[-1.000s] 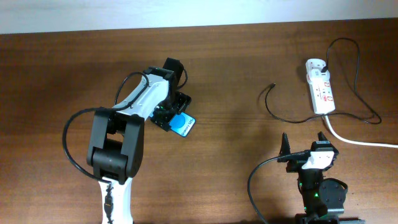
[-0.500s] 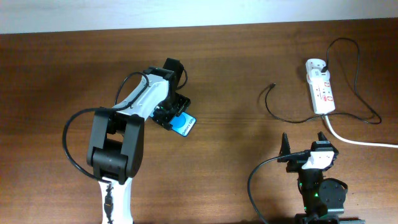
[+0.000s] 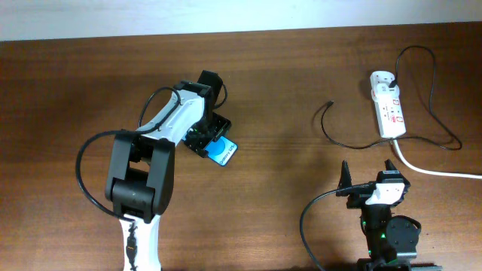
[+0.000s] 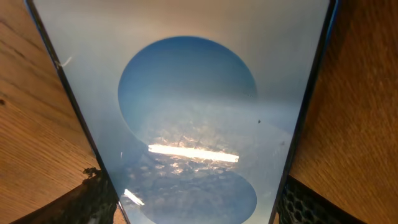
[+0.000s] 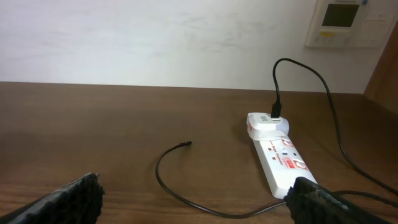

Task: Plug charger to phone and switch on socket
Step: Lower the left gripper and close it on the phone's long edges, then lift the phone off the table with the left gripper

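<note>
Overhead | left pincer (image 3: 204, 142) clamps phone (image 3: 222, 153) edges, long axis diagonal | right pincer (image 3: 369, 175) wide open, empty

We see a dark brown wooden table (image 3: 286, 90) backed by a plain white wall (image 5: 155, 37) bearing a small white control panel (image 5: 341, 22).

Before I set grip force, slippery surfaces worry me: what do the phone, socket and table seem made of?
The phone: glass face, glossy, mirroring a bright light strip. The socket: probably white plastic, smooth with slight sheen, red printed marks. The table: wood or wood-look laminate, brown grain, low sheen; I cannot tell which.
</note>
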